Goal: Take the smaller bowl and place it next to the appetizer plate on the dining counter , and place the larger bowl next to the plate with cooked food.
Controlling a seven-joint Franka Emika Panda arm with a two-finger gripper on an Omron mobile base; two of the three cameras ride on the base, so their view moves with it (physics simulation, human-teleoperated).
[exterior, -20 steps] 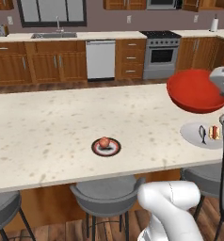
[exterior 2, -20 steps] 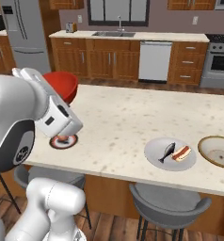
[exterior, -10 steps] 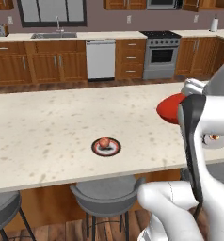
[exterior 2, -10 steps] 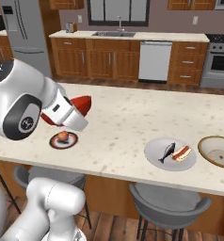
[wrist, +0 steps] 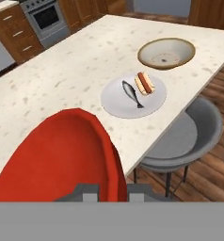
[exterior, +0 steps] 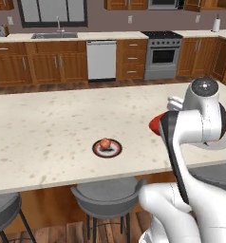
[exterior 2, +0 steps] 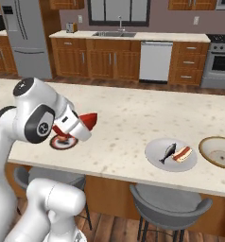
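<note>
Left base view: red bowl peeks out as a red sliver from behind the white forearm, carried above the dining counter; the appetizer plate with its round reddish food sits off to the arm's left, apart from the bowl, so the drop spot is not reached yet. Right base view: gripper is clenched on the bowl's rim, bowl tipped on edge rather than level, and the appetizer plate lies just below and behind the wrist, half hidden by it. Grey plate with fish and hot dog and the cream gold-rimmed bowl sit well away on the far side of the hand. Hand view: red bowl fills the lower left, wall pinched between the finger tips; fish plate and cream bowl lie ahead near the counter edge. Risks, judged: rim-only pinch on a glossy tilted bowl could slip or rotate; lowering while the plate is hidden under the wrist could land the bowl on the plate or knock the food; releasing while tilted could make it roll toward the counter edge.
</note>
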